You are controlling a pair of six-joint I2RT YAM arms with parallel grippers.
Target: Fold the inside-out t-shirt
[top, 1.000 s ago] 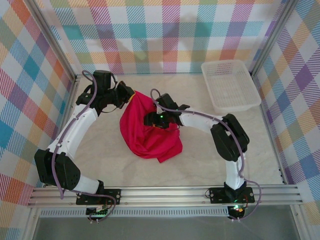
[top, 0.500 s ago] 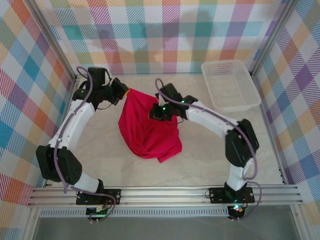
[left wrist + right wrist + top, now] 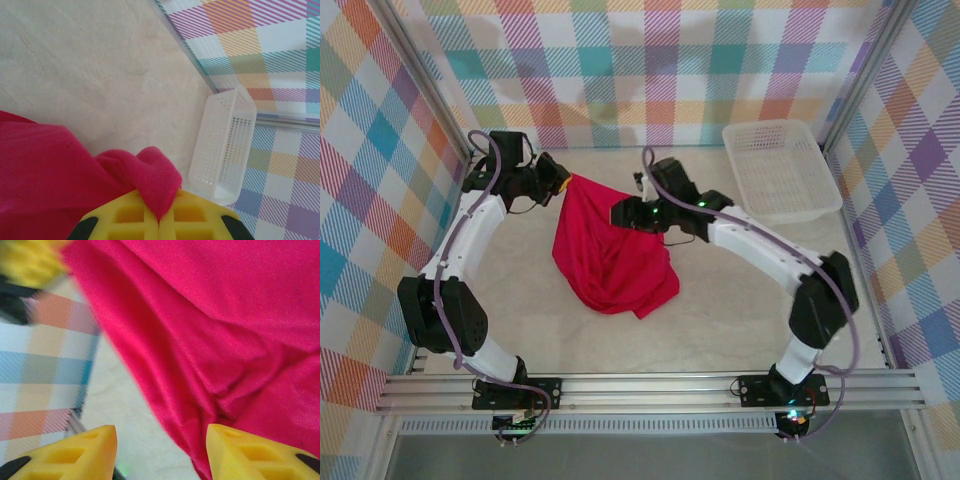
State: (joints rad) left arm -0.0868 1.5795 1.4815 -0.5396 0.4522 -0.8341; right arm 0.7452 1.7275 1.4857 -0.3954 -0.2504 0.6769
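Left tool (image 3: 563,180) clenched on one corner of the inside-out t-shirt (image 3: 610,250), which trails bunched across the table (image 3: 740,290) centre; right tool (image 3: 623,212) gapes at the opposite edge, grasping nothing, so a further one-sided pull would likely skew the cloth.

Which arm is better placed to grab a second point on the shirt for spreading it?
Right, I'd say. The right gripper is open and empty at the far right edge of the shirt. The left gripper is shut on the shirt's far left corner, so it cannot take another hold.
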